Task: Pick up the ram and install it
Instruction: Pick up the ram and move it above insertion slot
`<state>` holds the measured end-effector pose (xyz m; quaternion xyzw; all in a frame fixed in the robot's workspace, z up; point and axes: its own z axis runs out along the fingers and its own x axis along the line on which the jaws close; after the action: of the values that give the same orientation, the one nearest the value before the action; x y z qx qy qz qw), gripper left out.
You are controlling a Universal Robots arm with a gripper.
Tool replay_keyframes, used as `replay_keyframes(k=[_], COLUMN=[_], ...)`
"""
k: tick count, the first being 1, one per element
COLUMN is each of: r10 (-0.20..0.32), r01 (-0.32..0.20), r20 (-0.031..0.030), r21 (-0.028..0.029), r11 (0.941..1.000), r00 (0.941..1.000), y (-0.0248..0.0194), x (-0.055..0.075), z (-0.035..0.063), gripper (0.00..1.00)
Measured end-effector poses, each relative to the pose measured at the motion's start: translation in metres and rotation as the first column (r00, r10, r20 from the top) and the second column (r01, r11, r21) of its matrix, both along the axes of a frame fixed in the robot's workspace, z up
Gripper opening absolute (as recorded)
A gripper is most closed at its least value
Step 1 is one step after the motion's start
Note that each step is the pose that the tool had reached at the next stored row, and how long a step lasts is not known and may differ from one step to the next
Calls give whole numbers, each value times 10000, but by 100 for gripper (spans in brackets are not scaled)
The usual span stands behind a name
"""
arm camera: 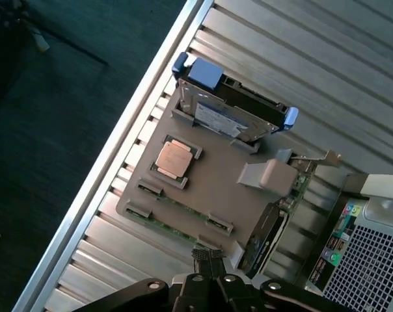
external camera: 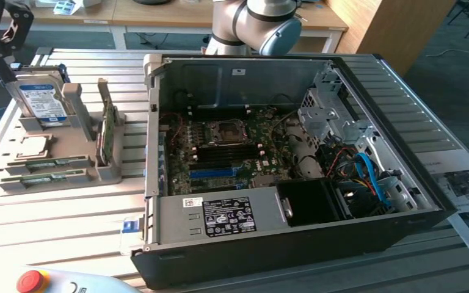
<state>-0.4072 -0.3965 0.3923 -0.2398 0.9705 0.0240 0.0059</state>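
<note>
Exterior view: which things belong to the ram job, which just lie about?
Job: thin green ram sticks; open black computer case; shut gripper.
Lying about: silver hard drive; square metal processor chip; upright green card; red button.

Ram on tray beside case

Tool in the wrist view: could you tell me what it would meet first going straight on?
Probably the edge of the tan plastic tray, beside the long narrow green ram stick lying in it; the tool hangs above it, depth unclear.
</note>
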Motion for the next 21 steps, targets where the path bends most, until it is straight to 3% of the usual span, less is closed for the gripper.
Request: replay_keyframes(k=[5,10,15,21], r10=[909,1815,2691,3723], r01=[-909,-1815,-2691,-3723], r20=[-1,-2,-7,-17], r21=[-9,-24,-42,-71], r11=[9959,9834,9631,9281], r00=[9959,9834,9631,9281], y=[0,0,0,0], x=[0,0,0,0], z=[0,0,0,0], gripper=[10,10,10,10])
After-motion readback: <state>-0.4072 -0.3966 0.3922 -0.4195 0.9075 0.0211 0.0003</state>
